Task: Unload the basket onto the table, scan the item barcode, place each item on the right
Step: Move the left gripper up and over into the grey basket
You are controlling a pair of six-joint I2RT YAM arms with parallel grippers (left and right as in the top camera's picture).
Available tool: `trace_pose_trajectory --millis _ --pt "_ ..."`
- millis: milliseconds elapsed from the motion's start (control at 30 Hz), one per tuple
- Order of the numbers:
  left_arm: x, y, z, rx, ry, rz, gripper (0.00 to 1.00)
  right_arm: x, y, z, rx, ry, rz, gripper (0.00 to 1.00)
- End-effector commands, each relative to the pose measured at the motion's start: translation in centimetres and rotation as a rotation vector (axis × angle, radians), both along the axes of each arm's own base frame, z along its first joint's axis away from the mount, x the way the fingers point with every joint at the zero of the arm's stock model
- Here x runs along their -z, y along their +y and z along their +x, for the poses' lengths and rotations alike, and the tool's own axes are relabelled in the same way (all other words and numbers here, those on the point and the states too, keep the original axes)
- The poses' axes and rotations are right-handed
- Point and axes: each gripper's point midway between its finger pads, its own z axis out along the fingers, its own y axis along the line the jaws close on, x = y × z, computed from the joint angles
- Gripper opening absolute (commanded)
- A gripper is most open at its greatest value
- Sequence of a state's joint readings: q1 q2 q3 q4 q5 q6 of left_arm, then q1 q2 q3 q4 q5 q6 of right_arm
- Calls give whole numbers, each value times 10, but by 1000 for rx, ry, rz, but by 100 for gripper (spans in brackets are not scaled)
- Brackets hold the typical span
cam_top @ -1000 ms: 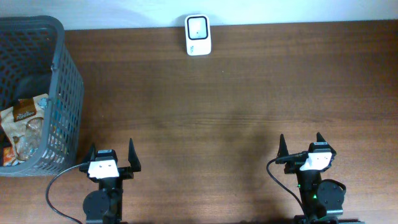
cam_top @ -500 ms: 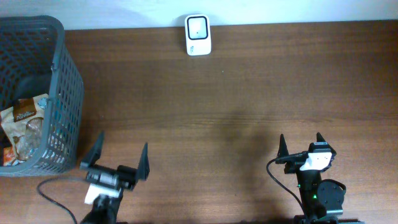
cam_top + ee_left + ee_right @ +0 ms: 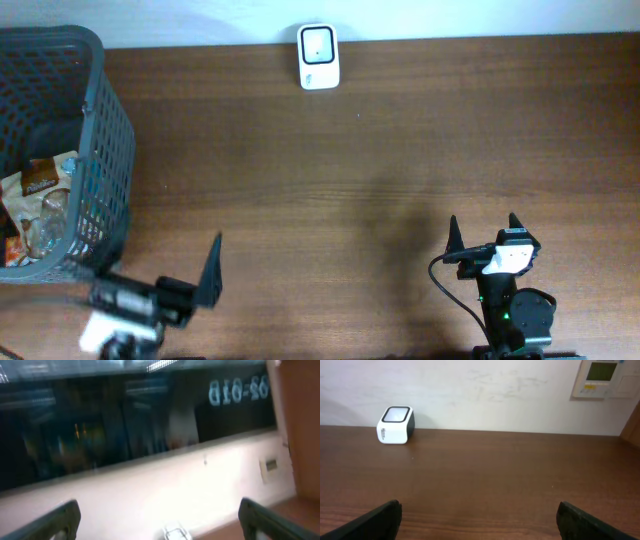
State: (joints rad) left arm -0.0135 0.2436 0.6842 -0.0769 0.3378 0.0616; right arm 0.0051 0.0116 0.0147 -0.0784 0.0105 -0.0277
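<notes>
A snack bag point(image 3: 40, 190), the item, lies inside the grey basket point(image 3: 105, 150) at the left edge. The white barcode scanner point(image 3: 318, 43) stands at the table's far edge; it also shows as the scanner point(image 3: 396, 425) in the right wrist view and blurred as the scanner point(image 3: 175, 531) at the bottom of the left wrist view. My left gripper point(image 3: 160, 272) is raised near the basket's front right corner, open and empty. Its wrist view point(image 3: 160, 522) is blurred and faces the wall. My right gripper point(image 3: 483, 235) rests open at the front right, nothing between its fingers point(image 3: 385, 517).
An orange packet point(image 3: 10, 250) lies in the basket beside the snack bag. Brown wooden table point(image 3: 400, 150) stretches between the basket and the right arm. A wall control panel point(image 3: 602, 377) hangs behind the table's far right.
My left arm has lifted off its rest and swung left toward the basket, its camera tilting up to the wall. The right arm has not moved.
</notes>
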Motion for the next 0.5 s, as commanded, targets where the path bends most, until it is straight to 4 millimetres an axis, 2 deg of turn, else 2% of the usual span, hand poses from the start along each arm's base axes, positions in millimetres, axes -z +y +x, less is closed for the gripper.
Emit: trace_pose_trajectory --millis 0,67,167,267,367,400,467 --pt "-12 -22 19 132 152 55 99 3 -2 0 8 4 -2 98" --pt "-19 -38 19 235 166 84 99 3 -2 0 8 4 -2 98" --pt "-29 -38 23 227 138 101 99 3 -2 0 8 4 -2 98" --pt "-39 -23 39 130 171 75 99 3 -2 0 8 4 -2 98" --pt "-36 5 63 -42 374 35 99 3 -2 0 8 4 -2 98" --pt "-31 9 69 -63 455 35 99 3 -2 0 8 4 -2 98" --pt "-19 3 80 -26 629 61 99 3 -2 0 8 4 -2 98"
